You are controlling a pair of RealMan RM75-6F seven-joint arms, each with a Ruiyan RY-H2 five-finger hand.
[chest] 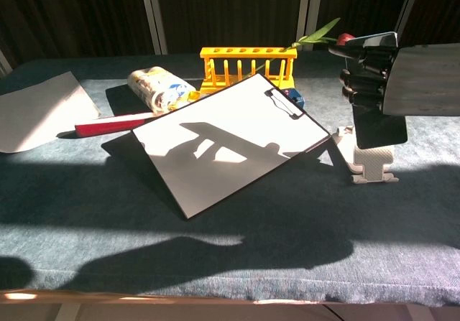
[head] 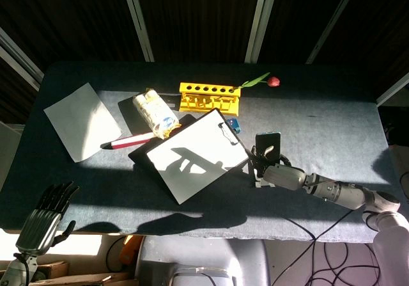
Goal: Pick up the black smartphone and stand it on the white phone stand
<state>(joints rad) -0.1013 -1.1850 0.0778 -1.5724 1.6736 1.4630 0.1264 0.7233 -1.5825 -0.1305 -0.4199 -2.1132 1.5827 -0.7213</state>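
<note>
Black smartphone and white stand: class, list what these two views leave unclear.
- Contact: right hand covers the black smartphone; seating on the white phone stand is uncertain in the chest view.
- Head view: stand mostly hidden behind hand.
- Left hand: head view only.

One smartphone (head: 268, 145), one phone stand (chest: 371, 164), one clipboard (head: 192, 155), one paper sheet (head: 82, 121), one yellow rack (head: 209, 97), one tulip (head: 273, 81), two hands (head: 273, 171)
</note>
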